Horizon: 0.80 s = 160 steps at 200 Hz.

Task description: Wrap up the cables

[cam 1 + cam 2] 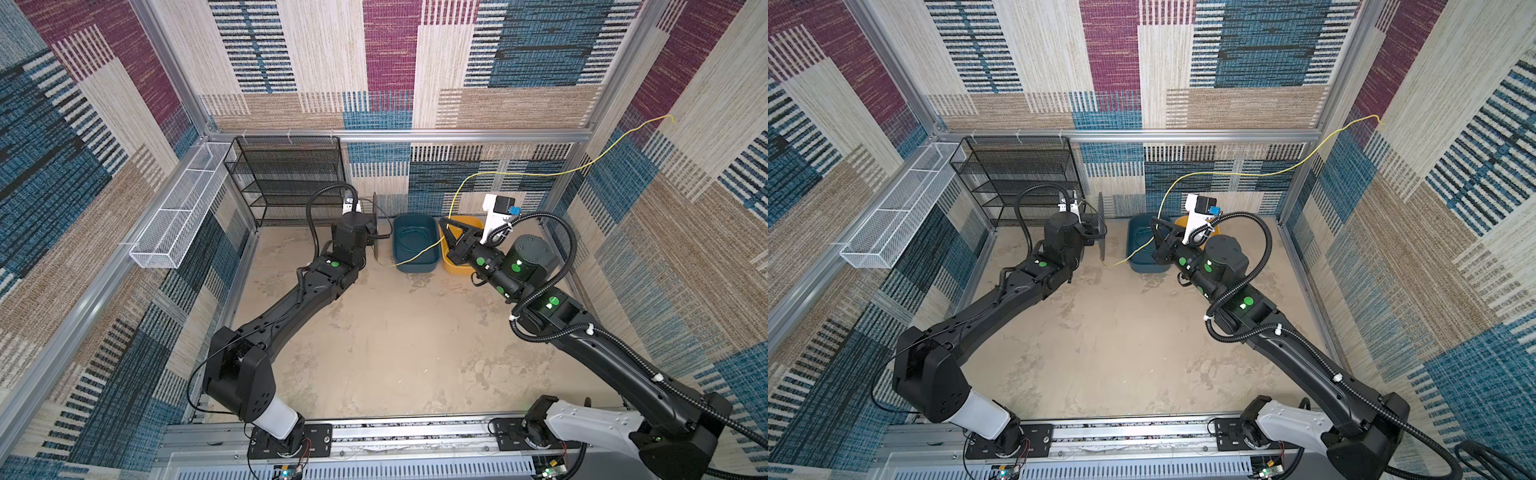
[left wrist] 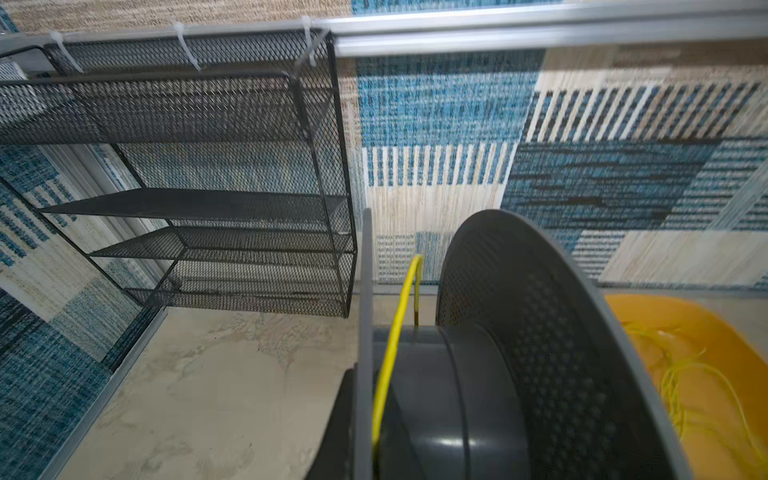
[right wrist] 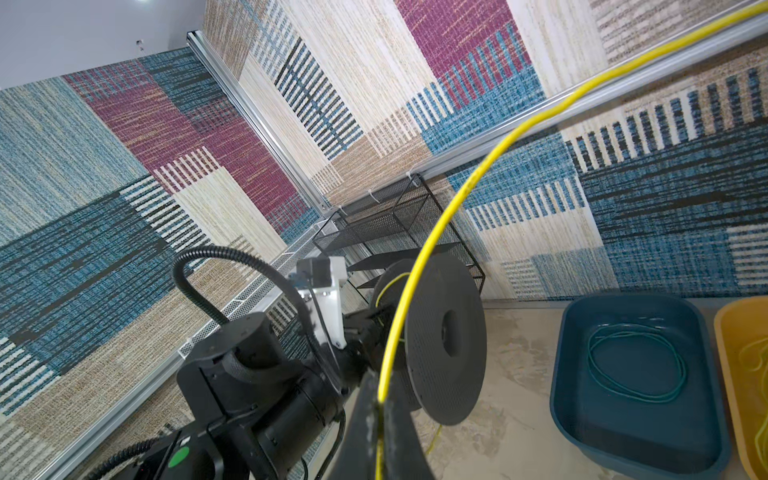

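In both top views the left arm is reaching toward the far edge of the table (image 1: 395,353), left gripper (image 1: 369,236) clamping the spool (image 1: 375,251); the right gripper (image 1: 444,222) is pinching the yellow cable (image 1: 540,174). Left wrist view: cable is circling the hub (image 2: 436,399). Right wrist view: it is arching upward

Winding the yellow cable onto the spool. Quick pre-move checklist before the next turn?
1. Grip: right gripper shut on yellow cable: ok.
2. Spool hold: left gripper shut on spool, clear of the floor: ok.
3. Seating: cable lies between the spool's flanges in the left wrist view: ok.
4. Far end free of the right wall: cannot tell.
5. Span from spool to right gripper clear of blue bin: cannot tell; it crosses the bin in both top views.
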Each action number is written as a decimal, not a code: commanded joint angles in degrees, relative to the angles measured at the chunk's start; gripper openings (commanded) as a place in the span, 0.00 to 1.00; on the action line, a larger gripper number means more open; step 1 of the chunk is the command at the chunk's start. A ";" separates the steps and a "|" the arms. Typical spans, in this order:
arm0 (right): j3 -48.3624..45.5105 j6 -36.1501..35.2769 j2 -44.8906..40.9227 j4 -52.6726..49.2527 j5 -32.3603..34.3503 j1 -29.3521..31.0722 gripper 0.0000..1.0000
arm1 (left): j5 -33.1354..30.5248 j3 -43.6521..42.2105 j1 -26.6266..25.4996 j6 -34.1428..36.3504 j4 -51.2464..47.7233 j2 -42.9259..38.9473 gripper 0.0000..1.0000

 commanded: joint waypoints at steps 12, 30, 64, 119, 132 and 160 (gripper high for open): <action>6.62 -4.40 4.14 1.01 0.53 0.04 0.00 | -1.40 -4.12 -1.28 4.21 1.60 -3.16 0.00; 10.19 -5.80 6.72 0.64 0.51 -0.03 0.00 | -0.82 -7.14 -1.72 3.88 0.53 -5.53 0.00; 17.15 -9.78 11.66 -0.86 0.89 -0.59 0.00 | -0.95 -13.53 -3.60 2.47 -1.30 -11.18 0.00; 29.25 -12.76 19.91 -4.33 -2.79 -4.31 0.00 | 0.60 -21.53 -6.84 -1.01 -7.74 -18.75 0.00; 30.89 -13.06 21.44 -4.52 -2.94 -4.99 0.00 | 0.88 -22.43 -7.84 -0.64 -9.46 -19.82 0.00; 34.34 -13.21 24.12 -4.57 -2.85 -6.92 0.00 | 0.51 -24.60 -9.91 -0.96 -13.02 -22.97 0.00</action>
